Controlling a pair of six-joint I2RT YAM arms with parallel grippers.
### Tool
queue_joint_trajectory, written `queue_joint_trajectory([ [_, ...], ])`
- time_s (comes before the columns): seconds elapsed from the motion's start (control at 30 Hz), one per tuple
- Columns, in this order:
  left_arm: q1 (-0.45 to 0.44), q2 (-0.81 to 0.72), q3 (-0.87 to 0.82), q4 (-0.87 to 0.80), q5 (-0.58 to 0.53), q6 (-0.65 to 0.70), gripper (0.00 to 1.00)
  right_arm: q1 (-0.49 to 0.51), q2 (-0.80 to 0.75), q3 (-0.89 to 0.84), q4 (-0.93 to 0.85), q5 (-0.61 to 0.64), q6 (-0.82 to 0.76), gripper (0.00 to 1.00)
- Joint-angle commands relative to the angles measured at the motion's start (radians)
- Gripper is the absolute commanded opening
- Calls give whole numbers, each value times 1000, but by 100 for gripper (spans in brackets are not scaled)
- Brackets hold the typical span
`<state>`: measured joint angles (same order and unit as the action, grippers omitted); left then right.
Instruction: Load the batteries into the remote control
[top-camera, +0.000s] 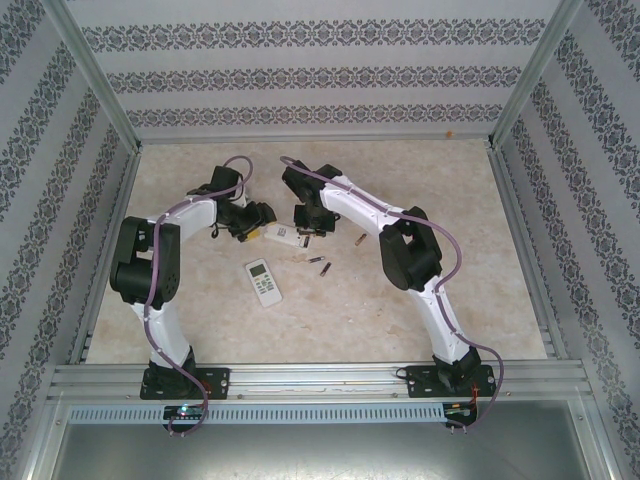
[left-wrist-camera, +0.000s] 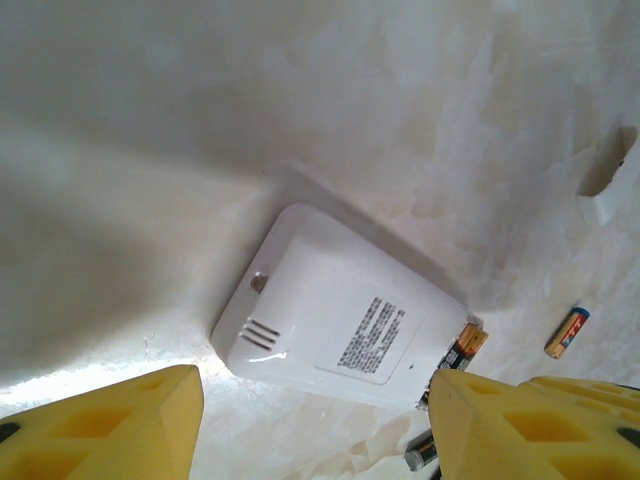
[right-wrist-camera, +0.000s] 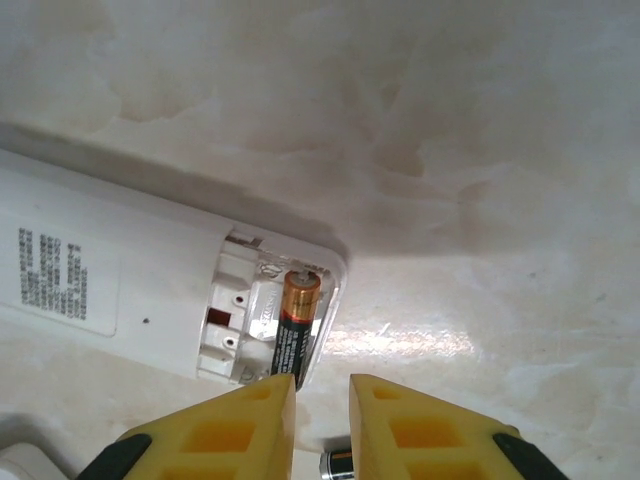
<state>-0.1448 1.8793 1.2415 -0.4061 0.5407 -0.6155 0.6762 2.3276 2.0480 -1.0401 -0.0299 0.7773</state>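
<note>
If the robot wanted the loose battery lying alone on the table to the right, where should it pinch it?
Probably across the middle of the loose battery, pincer coming straight down from above. It lies flat on the table, a slim cylinder with free space along both long sides, so the fingers can close on its round flanks rather than its ends.

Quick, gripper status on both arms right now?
Left gripper: open, empty, straddling the face-down remote.
Right gripper: nearly closed, holding nothing, just behind the battery in the compartment.

white-and-black arms (top-camera: 165, 270) trailing purple cables, pincers with yellow fingers (right-wrist-camera: 230, 430).
</note>
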Motion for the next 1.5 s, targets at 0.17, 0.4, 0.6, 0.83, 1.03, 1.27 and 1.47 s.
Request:
queue_joint_trajectory([
  [0.17,-9,27,70,-80,-34,106,63,-6,59,10,21,-3,54,20],
  [0.4,-8,31,67,-76,-17,110,63,-4,68,7,46,-13,64,20],
  [0.6,-6,37,74,-76,-12,110,63,0,87,5,12,4,69,18],
  [0.83,-7,43,82,-79,-11,110,64,-2,110,-3,-85,69,73,17],
  [1.03,-6,39,75,-77,-6,112,64,-1,69,-52,-50,56,65,17],
  [1.27,-6,36,70,-76,-7,112,64,2,-10,15,-50,65,67,17],
  [1.47,-2,35,70,-74,-5,112,64,8,-18,22,10,46,114,18],
])
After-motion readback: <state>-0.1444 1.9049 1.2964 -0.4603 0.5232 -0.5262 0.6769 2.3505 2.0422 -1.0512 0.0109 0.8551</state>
